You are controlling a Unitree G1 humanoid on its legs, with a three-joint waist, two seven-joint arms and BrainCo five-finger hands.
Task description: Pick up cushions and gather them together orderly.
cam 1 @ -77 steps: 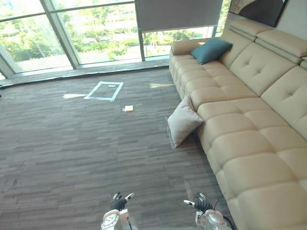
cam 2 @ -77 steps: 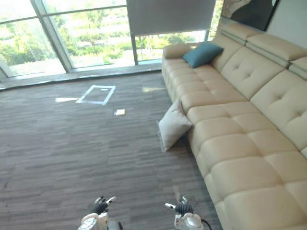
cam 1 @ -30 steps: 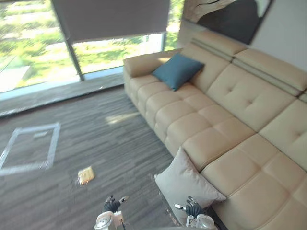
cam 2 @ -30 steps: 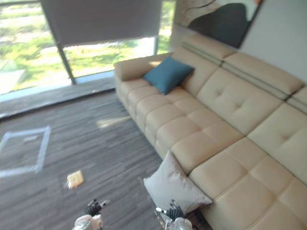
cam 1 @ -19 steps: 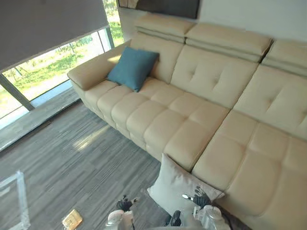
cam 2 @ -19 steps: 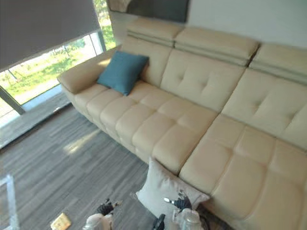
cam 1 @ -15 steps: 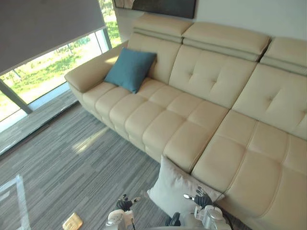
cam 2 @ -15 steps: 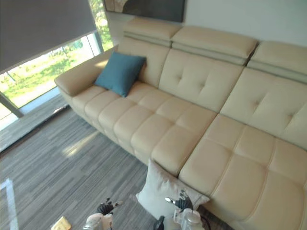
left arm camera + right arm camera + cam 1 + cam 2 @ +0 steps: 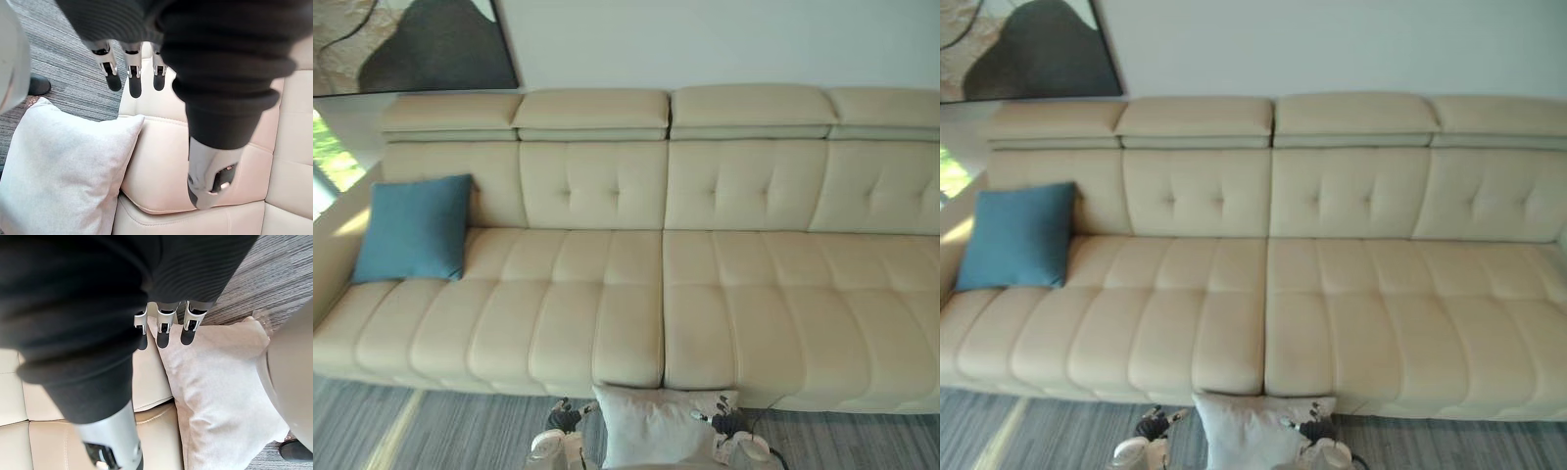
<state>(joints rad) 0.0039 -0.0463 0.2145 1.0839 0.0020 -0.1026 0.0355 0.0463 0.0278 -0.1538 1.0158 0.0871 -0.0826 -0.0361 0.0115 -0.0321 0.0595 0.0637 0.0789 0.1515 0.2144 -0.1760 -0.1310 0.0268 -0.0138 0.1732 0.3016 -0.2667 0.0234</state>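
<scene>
**A:** Closest to us, the left hand (image 9: 563, 415) and the right hand (image 9: 724, 421) hang low in front of the sofa (image 9: 705, 323), 1 on either side of the grey cushion (image 9: 656, 431). Both have straight fingers and thumbs held apart, and neither is holding anything.

**B:** Where does that cushion sit?

**A:** On the floor, propped against the sofa's front near its middle seam. I'd judge it light and soft, with a woven cover that shouldn't slip. Pressing in on its 2 side edges, 1 hand on each, looks safest, because a grip on 1 corner would let it flop.

**B:** And the other?

**A:** The teal cushion (image 9: 411, 227) is on the seat at the sofa's left end, leaning on the backrest, well apart from the grey cushion.

**B:** What's different from 0.5 s ago?

**A:** Only the viewpoint. Then the sofa ran at a slant with a window showing, and now it's faced squarely. Both cushions keep their places, and both hands are just as open.
</scene>
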